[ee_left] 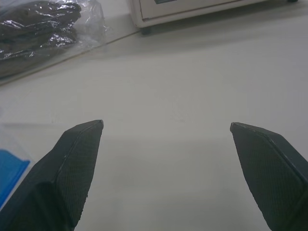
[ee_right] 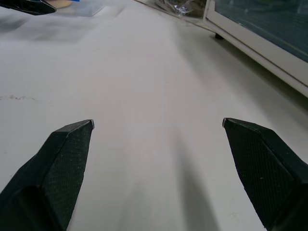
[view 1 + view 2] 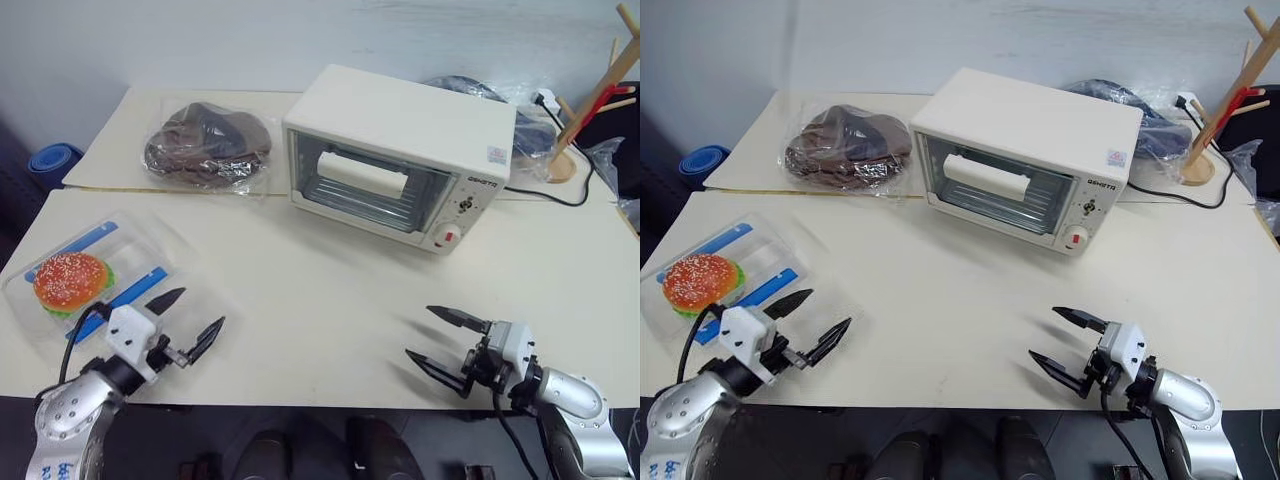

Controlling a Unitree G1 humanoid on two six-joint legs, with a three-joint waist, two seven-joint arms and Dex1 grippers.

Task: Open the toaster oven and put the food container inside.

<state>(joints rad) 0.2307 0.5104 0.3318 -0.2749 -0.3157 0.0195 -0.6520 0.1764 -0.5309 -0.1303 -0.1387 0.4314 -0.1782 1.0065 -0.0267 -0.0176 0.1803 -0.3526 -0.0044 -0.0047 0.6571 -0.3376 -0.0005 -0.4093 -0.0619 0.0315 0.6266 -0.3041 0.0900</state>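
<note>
Toward the back edge of the bench (image 3: 330,290), seen from the head: toaster oven (image 3: 400,155), door shut, white bar handle (image 3: 362,173) across the glass. At the left edge, food container (image 3: 85,280) with its burger; probably light, thin-walled and slippery, prone to buckling, so best taken gently across opposite rims. Near the front edge, left gripper (image 3: 190,322) just beside the container, spread wide, empty; right gripper (image 3: 440,345) well apart, likewise wide and holding nothing. From the left wrist: fingers (image 1: 72,163) far apart over bare bench, bagged brown items (image 1: 38,24) beyond. From the right wrist: same wide spread, oven door ahead.
</note>
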